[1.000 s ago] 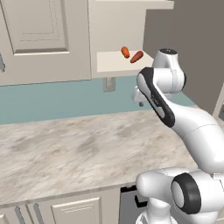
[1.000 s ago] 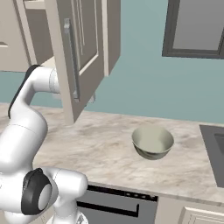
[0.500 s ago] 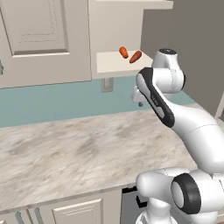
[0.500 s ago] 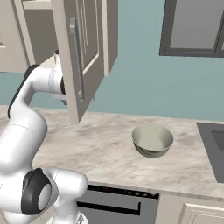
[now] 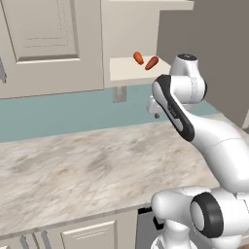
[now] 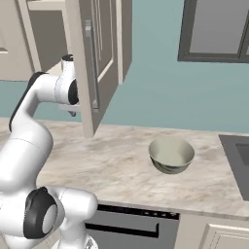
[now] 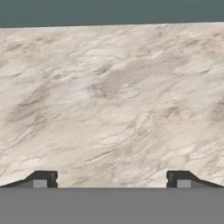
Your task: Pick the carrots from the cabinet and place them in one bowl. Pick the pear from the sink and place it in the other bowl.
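Two small orange-red carrots (image 5: 138, 58) (image 5: 151, 62) lie side by side on the pale shelf of the open cabinet (image 5: 121, 69). My gripper (image 5: 155, 113) hangs below and just right of that shelf, pointing down at the marble counter. In the right base view the gripper (image 6: 71, 110) sits partly behind the open cabinet door (image 6: 92, 68). In the hand view the gripper (image 7: 111, 179) is open, its fingertips (image 7: 41, 179) wide apart with bare counter between them. One bowl (image 6: 171, 154), cream inside and grey-green outside, stands on the counter to the right. The pear is out of view.
The dark sink (image 6: 237, 156) begins at the right end of the counter. A dark-framed window (image 6: 214, 29) is above it. The teal backsplash (image 5: 58, 114) carries a wall socket (image 5: 119, 94) under the shelf. The dishwasher front (image 6: 131, 226) is below the counter edge.
The wrist has stayed at the same height beside the cabinet door. The jaws stay wide open. The carrots and the bowl have not moved.
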Controlling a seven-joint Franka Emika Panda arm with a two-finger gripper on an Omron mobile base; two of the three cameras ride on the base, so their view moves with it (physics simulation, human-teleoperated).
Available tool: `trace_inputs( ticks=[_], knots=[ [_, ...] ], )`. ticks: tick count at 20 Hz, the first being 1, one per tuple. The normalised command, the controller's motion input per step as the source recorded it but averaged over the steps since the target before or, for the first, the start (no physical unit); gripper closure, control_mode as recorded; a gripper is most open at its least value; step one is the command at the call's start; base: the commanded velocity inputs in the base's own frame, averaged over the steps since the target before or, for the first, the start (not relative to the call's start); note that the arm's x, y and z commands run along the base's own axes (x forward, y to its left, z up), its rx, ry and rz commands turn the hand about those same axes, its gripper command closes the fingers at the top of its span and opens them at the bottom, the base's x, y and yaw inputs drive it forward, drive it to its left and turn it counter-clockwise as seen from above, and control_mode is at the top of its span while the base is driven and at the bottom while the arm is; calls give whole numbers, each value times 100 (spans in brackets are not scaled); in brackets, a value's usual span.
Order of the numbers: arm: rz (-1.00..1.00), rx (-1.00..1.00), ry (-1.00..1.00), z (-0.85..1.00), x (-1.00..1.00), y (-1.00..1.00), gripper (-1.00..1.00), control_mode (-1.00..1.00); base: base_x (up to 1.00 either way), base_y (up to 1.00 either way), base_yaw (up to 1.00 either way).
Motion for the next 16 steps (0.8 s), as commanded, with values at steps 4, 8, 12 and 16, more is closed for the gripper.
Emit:
trace_inputs(
  ticks=[4, 8, 12, 16],
  knots=[
    [0, 0, 0, 0, 0, 0, -100, 100, -2, 55, 3],
    [0, 0, 0, 0, 0, 0, -100, 100, 16, 27, 0],
    [0, 0, 0, 0, 0, 0, -100, 100, 37, 38, -1],
    [0, 0, 0, 0, 0, 0, -100, 100, 44, 47, -3]
  ],
)
